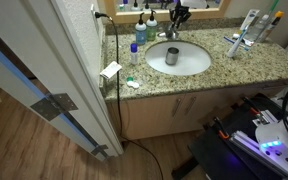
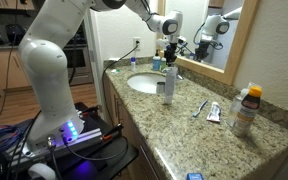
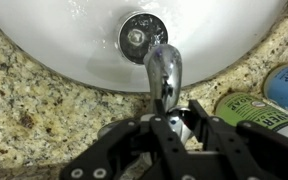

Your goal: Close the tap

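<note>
**Wrist view: gripper down at the tap behind the basin**

Wrist view puts the small shiny chrome tap (image 3: 164, 72) in the middle of my screen. Its short spout reaches out over the rim of the round white basin (image 3: 64, 40), toward the open top of a metal cup (image 3: 137, 38). The tap stands on the speckled granite countertop (image 3: 34, 110) at the basin's back edge.

The black Robotiq gripper (image 3: 176, 125) fills the lower part of this view. Its fingers (image 3: 199, 122) sit close on either side of the tap's base and top handle, with only a narrow gap between them. The linkage hides the contact, so I cannot tell whether they are actually clamped on the handle.

Just beside the tap lies a round container with a green label (image 3: 252, 108). It carries dark writing with the word SOAP, and I can make out no brand anywhere.

In both exterior views the gripper (image 1: 176, 18) (image 2: 170, 48) hangs at the back of the basin (image 1: 189, 68) (image 2: 136, 86), close to the mirror. A grey metal cup (image 1: 172, 57) stands upright inside the basin in an exterior view, in front of the tap and apart from it. The white arm (image 2: 44, 60) arches in over the countertop (image 2: 204, 135).
</note>
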Controlling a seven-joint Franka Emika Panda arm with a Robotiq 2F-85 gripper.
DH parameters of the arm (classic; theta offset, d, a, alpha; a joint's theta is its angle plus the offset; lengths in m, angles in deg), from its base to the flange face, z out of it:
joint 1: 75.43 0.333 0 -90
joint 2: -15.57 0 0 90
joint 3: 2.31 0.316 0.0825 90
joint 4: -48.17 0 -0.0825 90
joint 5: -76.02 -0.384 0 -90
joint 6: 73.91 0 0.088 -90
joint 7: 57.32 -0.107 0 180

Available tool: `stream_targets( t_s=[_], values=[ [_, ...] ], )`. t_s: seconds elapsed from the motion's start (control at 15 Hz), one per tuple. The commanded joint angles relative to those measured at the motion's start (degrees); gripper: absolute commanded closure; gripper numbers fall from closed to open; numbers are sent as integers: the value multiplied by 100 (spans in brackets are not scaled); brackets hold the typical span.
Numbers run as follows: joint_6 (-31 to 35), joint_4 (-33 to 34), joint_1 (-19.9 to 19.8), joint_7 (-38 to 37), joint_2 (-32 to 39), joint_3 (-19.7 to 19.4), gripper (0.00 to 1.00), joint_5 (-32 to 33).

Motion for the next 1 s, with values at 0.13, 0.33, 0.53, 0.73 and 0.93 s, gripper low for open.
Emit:
stream_targets(
  t_s=[0.13,0.33,0.53,0.73,0.93],
  values=[
    [-863,-186,49,-210,-182,-34,46,175],
    [-1607,-251,0,-90,-468,-32,33,168],
    [-1756,-541,-102,140,-1025,-10,11,26],
    [-1565,-993,-193,501,-1841,-59,0,67],
    [-1675,-615,-167,445,-1706,-104,0,97]
  ],
)
